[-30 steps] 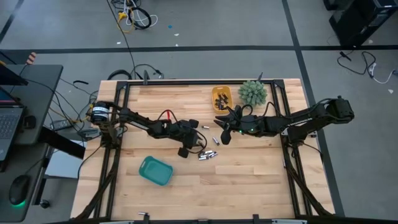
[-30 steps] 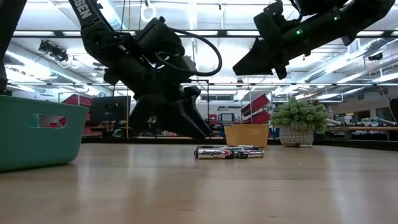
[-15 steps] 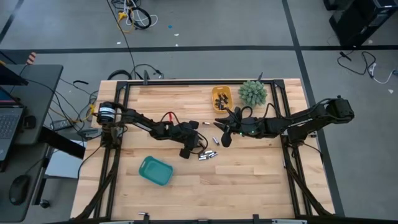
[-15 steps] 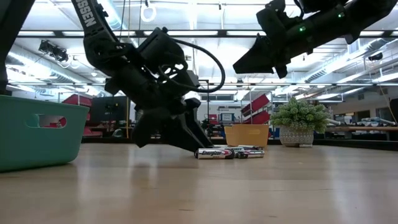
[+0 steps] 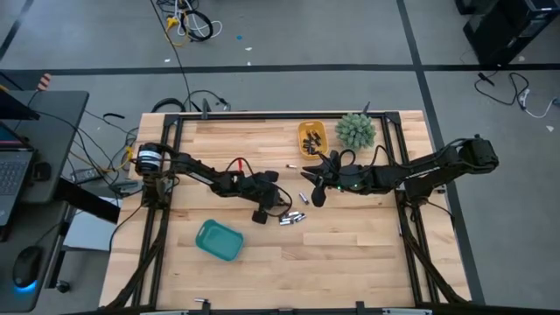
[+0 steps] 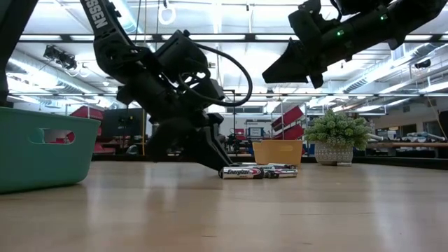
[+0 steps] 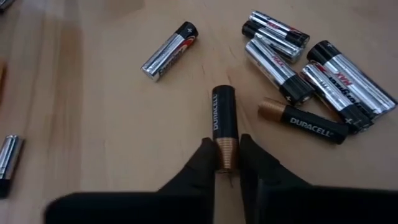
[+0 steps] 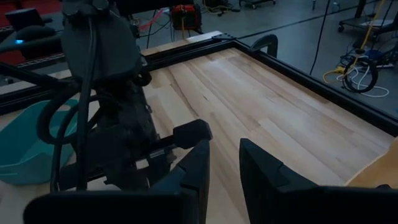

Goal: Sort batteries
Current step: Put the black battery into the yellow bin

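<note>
The left pincer (image 7: 227,163) is low on the worktop (image 5: 350,236), clenched on the copper end of one black battery (image 7: 224,124) beside the loose pile (image 7: 311,68), probably to carry it to a tray. The right pincer (image 8: 224,163) hangs above, part open and holding nothing.

Batteries (image 5: 292,216) lie clustered mid-tabletop (image 5: 350,254). Left pincer (image 7: 226,163) sits just left of the cluster, clamped around one battery's (image 7: 224,127) end. Open bin (image 5: 219,240) lies front-left, small tray (image 5: 311,138) at rear centre, plant (image 5: 354,130) right beside it. Right pincer (image 5: 312,181) hangs behind the cluster.
</note>
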Action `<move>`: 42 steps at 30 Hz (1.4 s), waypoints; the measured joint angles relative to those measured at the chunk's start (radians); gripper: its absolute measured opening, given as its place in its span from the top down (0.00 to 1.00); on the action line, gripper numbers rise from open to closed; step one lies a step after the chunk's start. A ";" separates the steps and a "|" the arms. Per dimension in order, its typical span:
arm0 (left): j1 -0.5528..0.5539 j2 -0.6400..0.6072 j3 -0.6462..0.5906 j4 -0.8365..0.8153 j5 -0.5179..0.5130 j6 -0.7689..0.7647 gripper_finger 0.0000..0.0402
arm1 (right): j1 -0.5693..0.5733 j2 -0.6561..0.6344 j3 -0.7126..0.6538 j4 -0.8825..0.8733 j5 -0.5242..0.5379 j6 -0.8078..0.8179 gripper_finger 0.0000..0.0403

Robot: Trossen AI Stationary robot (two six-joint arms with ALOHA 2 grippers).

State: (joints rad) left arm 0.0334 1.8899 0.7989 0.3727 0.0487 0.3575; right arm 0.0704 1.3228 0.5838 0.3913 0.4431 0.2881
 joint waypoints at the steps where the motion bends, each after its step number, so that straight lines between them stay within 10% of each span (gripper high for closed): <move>1: 0.000 0.000 0.000 -0.001 -0.003 -0.004 0.95 | 0.000 0.000 0.000 0.002 0.000 -0.004 0.82; 42: -0.021 -0.261 -0.005 0.165 -0.057 -0.023 0.97 | 0.243 0.001 0.000 0.023 0.161 -0.335 0.75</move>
State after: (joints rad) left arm 0.0123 1.6290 0.7944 0.5378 -0.0087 0.3345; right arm 0.3133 1.3235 0.5835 0.4143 0.6040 -0.0472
